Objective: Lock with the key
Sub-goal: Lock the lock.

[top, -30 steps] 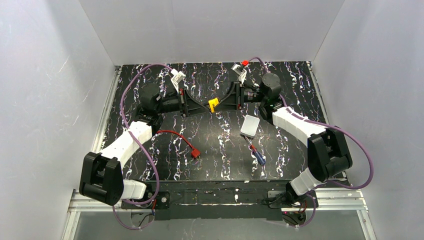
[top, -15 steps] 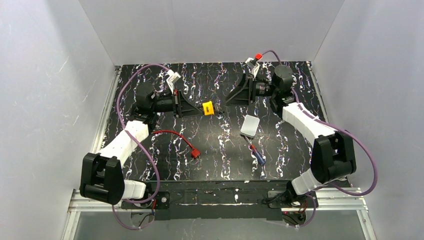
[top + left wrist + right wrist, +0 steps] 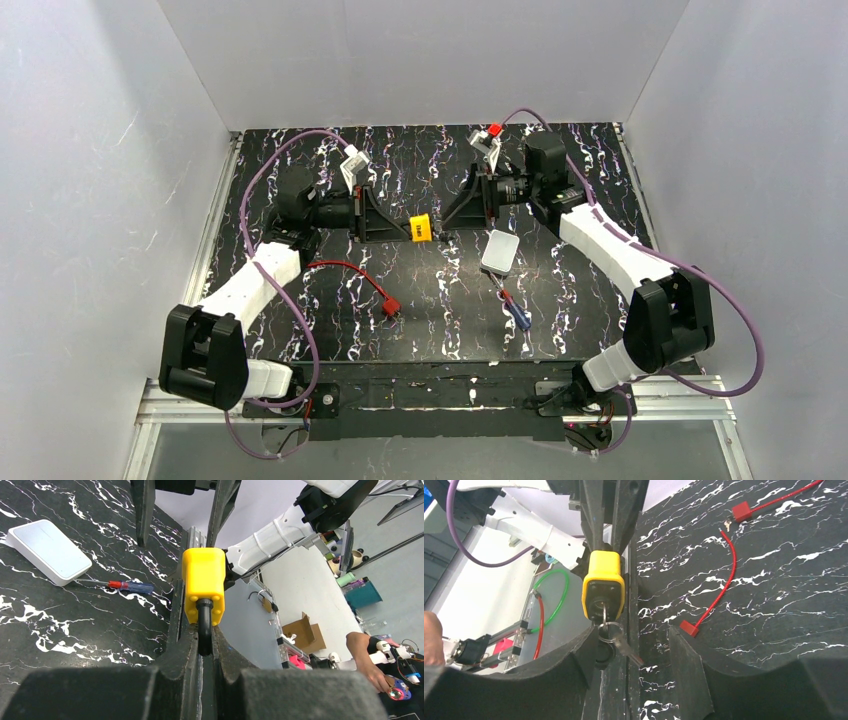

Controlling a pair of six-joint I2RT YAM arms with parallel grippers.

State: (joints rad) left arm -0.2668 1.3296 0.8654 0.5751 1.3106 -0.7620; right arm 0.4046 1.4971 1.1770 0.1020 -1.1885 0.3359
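Observation:
A yellow padlock (image 3: pixel 421 227) hangs in mid-air over the table's middle. My left gripper (image 3: pixel 203 641) is shut on its black shackle (image 3: pixel 203 625), the yellow body (image 3: pixel 203 582) sticking out beyond the fingertips. In the right wrist view the padlock's keyhole face (image 3: pixel 603 591) points at me, with a key in it. A key ring (image 3: pixel 609 629) with a spare key (image 3: pixel 628 650) dangles below. My right gripper (image 3: pixel 634 647) is open, its jaws standing either side of the keys and close to the padlock. The black key head (image 3: pixel 604 653) sits next to the left finger, not pinched.
A white box (image 3: pixel 500 251) lies right of centre, a red-and-blue screwdriver (image 3: pixel 514 310) in front of it. A red cable lock (image 3: pixel 370 285) lies left of centre on the black marbled table (image 3: pixel 300 160). White walls enclose three sides.
My right gripper drew back from the padlock with its jaws spread, then came in again around the keys. The left gripper shifted the padlock slightly and kept hold of it.

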